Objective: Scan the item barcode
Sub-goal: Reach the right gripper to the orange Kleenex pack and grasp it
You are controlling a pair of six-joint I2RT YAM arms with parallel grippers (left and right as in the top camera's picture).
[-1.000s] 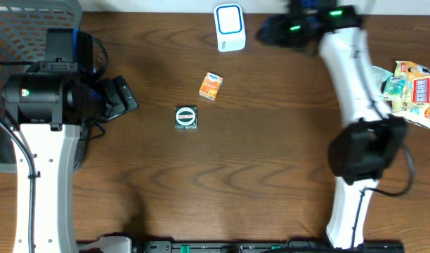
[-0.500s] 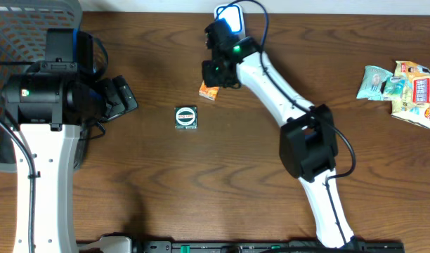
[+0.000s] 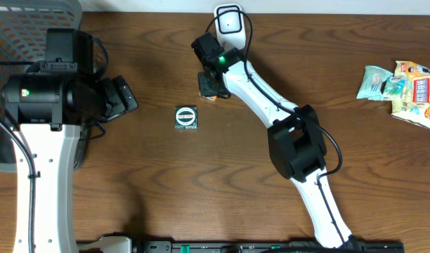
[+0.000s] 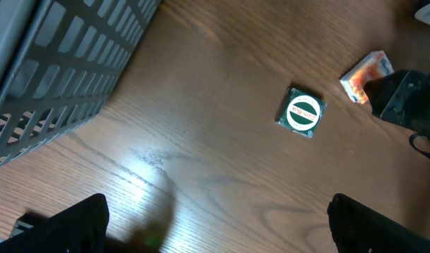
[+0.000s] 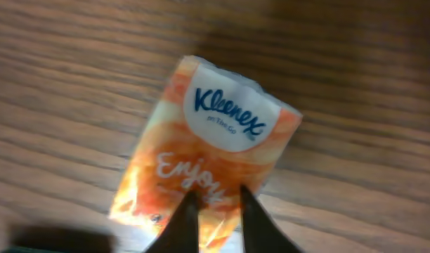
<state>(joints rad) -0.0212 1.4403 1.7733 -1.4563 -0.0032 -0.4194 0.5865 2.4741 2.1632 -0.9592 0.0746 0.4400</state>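
Orange tissue pack [image 5: 208, 161] with outstretched right end effector [image 5: 216, 211] closing on it; left end effector [image 4: 216, 214] agape.

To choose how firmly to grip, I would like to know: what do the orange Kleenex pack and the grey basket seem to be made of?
The Kleenex pack is probably thin plastic film with a soft sheen: its printed surface catches light and the top edge looks puckered. The grey basket is likely rigid moulded plastic, matt: one even grey, with a regular lattice of slots.

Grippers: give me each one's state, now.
Left gripper: open, empty.
Right gripper: jaws narrow at the pack; grip cannot be told.
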